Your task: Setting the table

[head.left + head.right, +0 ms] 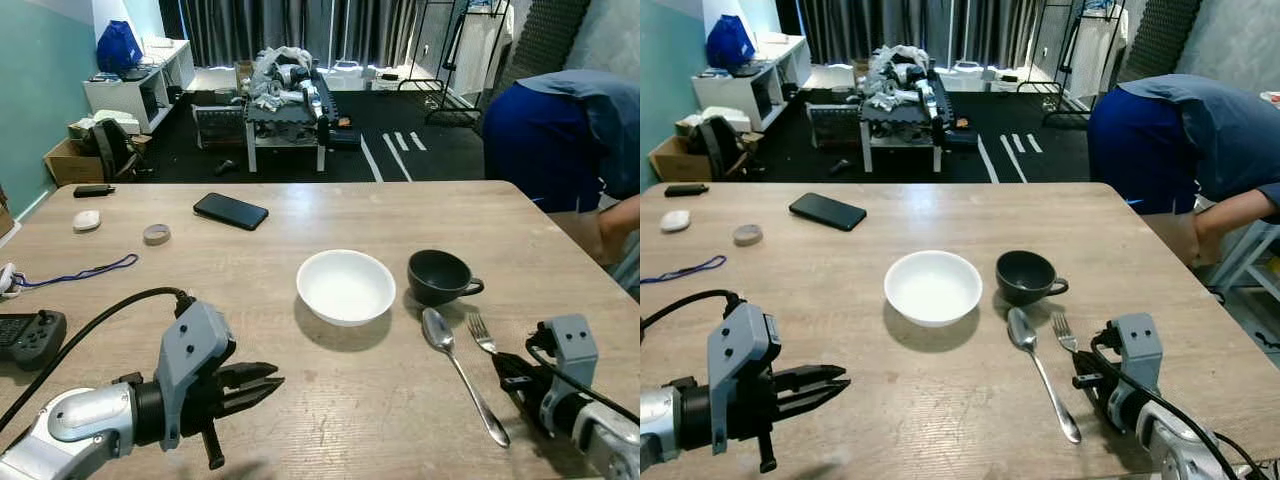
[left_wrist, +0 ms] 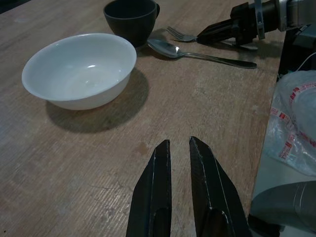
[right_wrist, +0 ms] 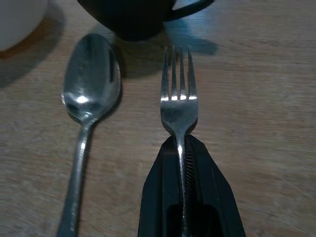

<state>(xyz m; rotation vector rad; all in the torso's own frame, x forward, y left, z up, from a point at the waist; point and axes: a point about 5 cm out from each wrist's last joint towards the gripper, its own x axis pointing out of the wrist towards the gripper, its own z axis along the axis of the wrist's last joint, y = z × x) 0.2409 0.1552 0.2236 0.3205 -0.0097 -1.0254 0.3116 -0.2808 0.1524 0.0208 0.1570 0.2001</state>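
White bowl (image 1: 346, 286): empty, upright, mid-table; black cup (image 1: 439, 277): upright, just right of the bowl, handle pointing right; silver spoon (image 1: 463, 374): flat, bowl-end nearest the cup; silver fork (image 3: 178, 100): beside the spoon on its right, tines toward the cup, handle clamped between black fingers.

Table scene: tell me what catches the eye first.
The white bowl sits mid-table, with the dark cup just to its right. In front of the cup a spoon lies beside a fork, whose handle the right gripper pinches with tines pointing at the cup. The left gripper hovers low over the wooden table in front of the bowl, fingers slightly apart, holding nothing.
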